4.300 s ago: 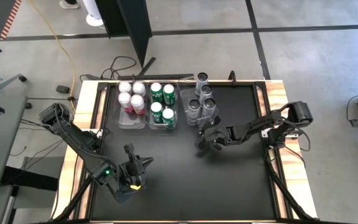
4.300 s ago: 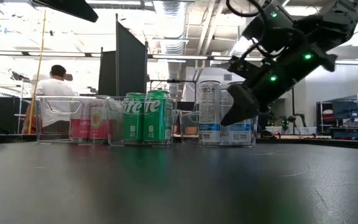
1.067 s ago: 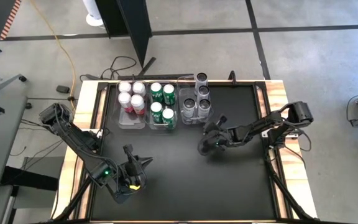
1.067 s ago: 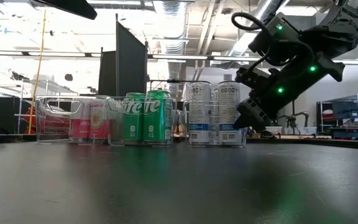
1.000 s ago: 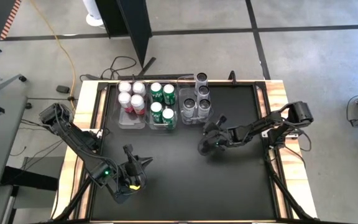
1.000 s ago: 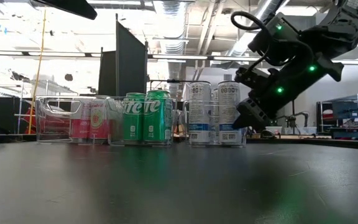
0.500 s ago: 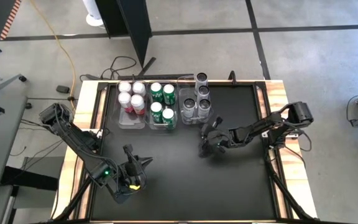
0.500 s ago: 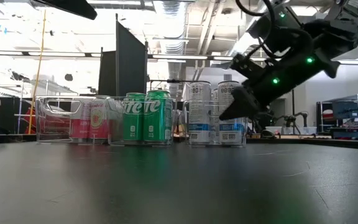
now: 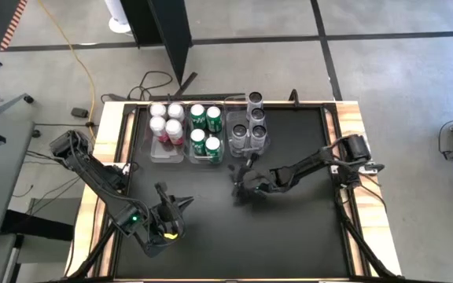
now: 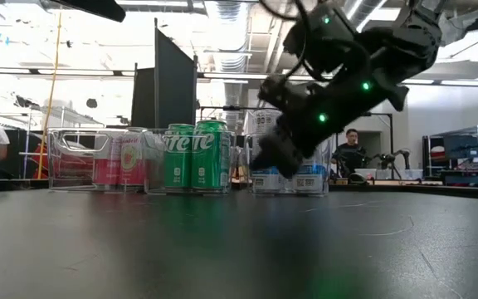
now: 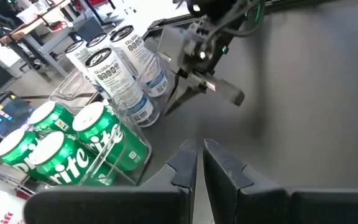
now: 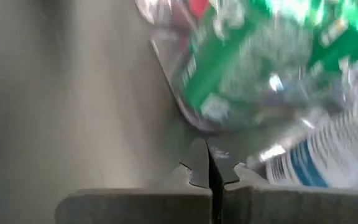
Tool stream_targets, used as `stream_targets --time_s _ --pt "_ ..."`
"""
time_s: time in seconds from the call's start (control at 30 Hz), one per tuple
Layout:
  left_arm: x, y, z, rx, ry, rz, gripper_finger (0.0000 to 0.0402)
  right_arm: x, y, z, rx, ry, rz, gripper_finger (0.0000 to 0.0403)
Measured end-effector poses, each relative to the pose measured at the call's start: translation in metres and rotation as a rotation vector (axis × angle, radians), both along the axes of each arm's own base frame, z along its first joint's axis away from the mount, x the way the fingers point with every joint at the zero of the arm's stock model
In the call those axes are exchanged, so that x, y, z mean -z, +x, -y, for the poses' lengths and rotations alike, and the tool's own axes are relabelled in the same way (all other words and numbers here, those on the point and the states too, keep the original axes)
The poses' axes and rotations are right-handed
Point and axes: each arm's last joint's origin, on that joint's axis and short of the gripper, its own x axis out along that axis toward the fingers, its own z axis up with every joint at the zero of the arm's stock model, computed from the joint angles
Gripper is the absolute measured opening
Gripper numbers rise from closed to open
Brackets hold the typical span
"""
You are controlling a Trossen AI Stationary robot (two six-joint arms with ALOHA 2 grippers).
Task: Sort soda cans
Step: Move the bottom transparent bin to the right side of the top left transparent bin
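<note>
- The soda cans stand at the far side of the bench (image 9: 305,228), grouped by colour in clear bins: pink cans (image 9: 166,120), then green cans (image 9: 205,126), then silver cans (image 9: 253,124).
- Each colour has its own bin, so by the look of it the sorting is done or nearly so; no can stands loose on the bench.
- One silver can sits at the far end of its bin, right up against the others.
- The right gripper (image 9: 241,182) hangs just in front of the green and silver bins, its fingers (image 12: 199,163) pressed together and holding nothing.
- The left gripper (image 9: 168,222) waits near the front left of the bench, well apart from the bins, fingers (image 11: 185,165) all but touching, nothing between them.
</note>
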Motion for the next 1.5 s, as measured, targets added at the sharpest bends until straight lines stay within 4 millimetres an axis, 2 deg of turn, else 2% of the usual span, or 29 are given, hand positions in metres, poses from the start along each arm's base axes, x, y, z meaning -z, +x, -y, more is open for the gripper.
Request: stream_targets --time_s 0.1,0.23,0.37,0.57,0.7,0.9,1.07,1.3,1.5 --pt "0.001 -0.006 0.004 0.013 -0.004 -0.006 0.0022 0.01 -0.005 -0.002 0.041 -0.004 -0.066 0.0" --pt "0.003 -0.014 0.006 0.007 0.002 0.006 0.0022 0.013 -0.025 -0.004 0.122 0.005 -0.098 0.0" --pt "0.003 -0.018 0.007 -0.003 0.005 0.019 0.0022 0.013 -0.055 0.001 0.213 0.033 -0.027 0.0" --pt "0.003 -0.018 0.007 -0.009 0.002 0.029 0.0022 0.014 -0.114 0.011 0.39 0.059 0.119 0.0" --pt "0.003 -0.018 0.007 -0.016 0.011 0.04 0.0022 0.008 -0.136 0.021 0.499 0.079 0.233 0.0" --pt "0.002 -0.014 0.003 -0.034 0.019 0.043 0.0022 -0.004 -0.136 0.048 0.603 0.057 0.261 0.0" --pt "0.002 -0.014 0.003 -0.034 0.021 0.041 0.0022 -0.011 -0.127 0.066 0.589 0.067 0.215 0.0" --pt "0.003 -0.014 0.003 -0.033 0.026 0.036 0.0022 -0.016 -0.121 0.076 0.513 0.091 0.187 0.0" --pt "0.003 -0.014 0.003 -0.033 0.026 0.035 0.0022 -0.017 -0.12 0.077 0.458 0.12 0.178 0.0"
